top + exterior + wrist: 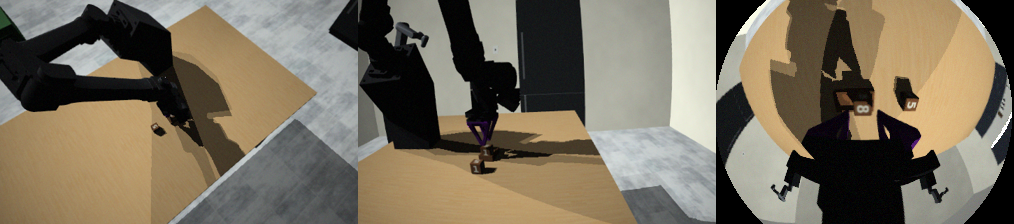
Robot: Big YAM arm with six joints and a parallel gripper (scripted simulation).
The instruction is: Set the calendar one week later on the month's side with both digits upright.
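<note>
A brown cube point(486, 152) point(863, 108) stands in the right part of the small brown tray point(489, 159) point(844, 99), with a white 8 on top and a 1 on the side toward the exterior camera. A second cube point(154, 127) point(477, 167) point(911, 104) lies flat on the table outside the tray, with a 5 on top and a 1 on a side. My gripper point(484, 143) point(863, 113) is partly open, with its purple fingertips at about the top of the tray's cube, one toward each side. In the top view the arm hides most of the tray.
The wooden table point(105, 157) point(554, 196) carries the tray and cubes. The arm's black pedestal point(140, 42) point(410, 105) stands beyond the tray. The arm's broad shadow falls over the tray and makes its inside hard to see.
</note>
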